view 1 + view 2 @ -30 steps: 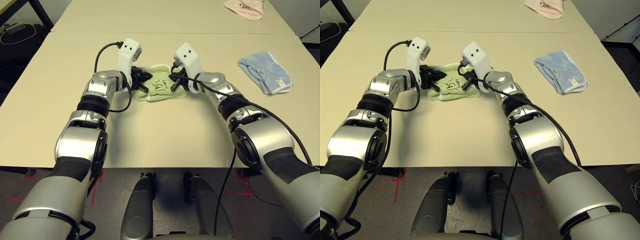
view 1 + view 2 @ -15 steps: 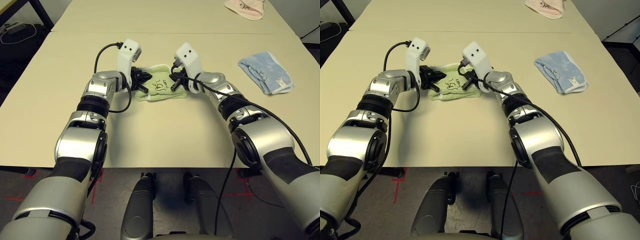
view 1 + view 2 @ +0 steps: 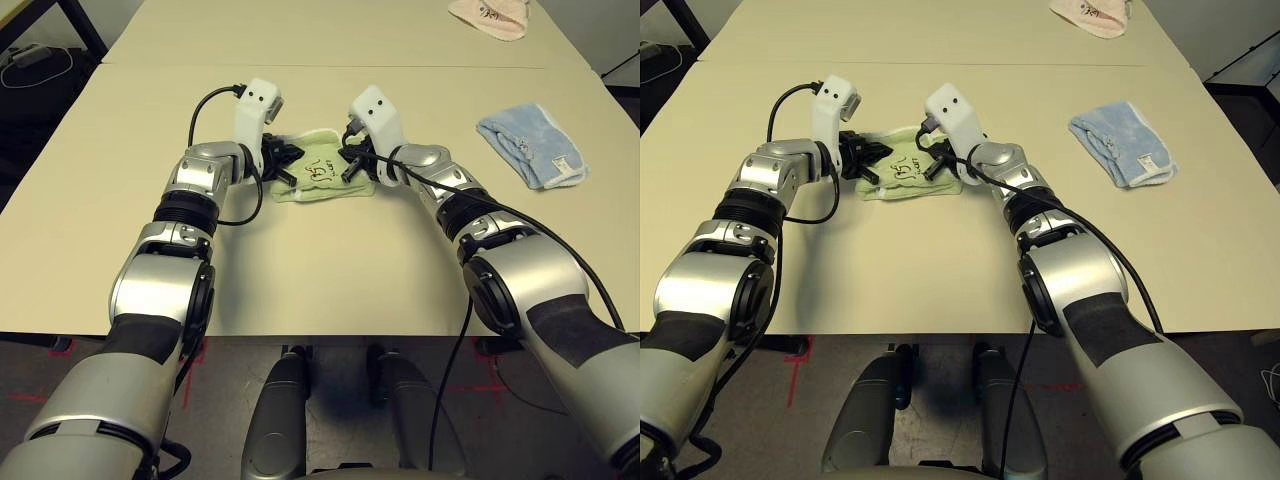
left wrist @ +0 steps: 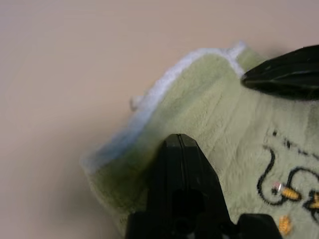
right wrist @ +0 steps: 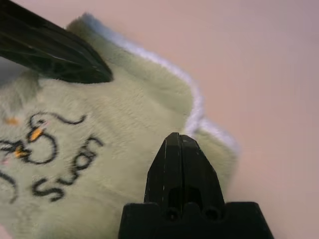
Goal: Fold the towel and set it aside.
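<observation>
Here, in the left eye view, the towel (image 3: 318, 168) lies folded small on the table (image 3: 320, 270), about in the middle between the left and right edges and nearer the near edge than the far one. It is light green with a dark stitched mark on top. The left gripper (image 3: 283, 165) sits at the towel's left side and the right gripper (image 3: 352, 163) at its right side — both down on the cloth. A light blue towel (image 3: 531, 146) lies bunched near the right edge of the table, well apart from the green one. A pink towel (image 3: 488, 16) rests far off at the far right corner.

In the right eye view the same things show: the green towel between the two grippers, the blue one near the right edge.

In the left wrist view the left gripper's two black fingers (image 4: 182, 179) are pressed together into one point, and that point lies on the green cloth just inside its white edging. The other gripper's dark tip reaches onto the towel too.

In the right wrist view the right gripper's fingers (image 5: 180, 169) are pressed together as well — resting on the towel near its white edge, beside the word "Swan".
</observation>
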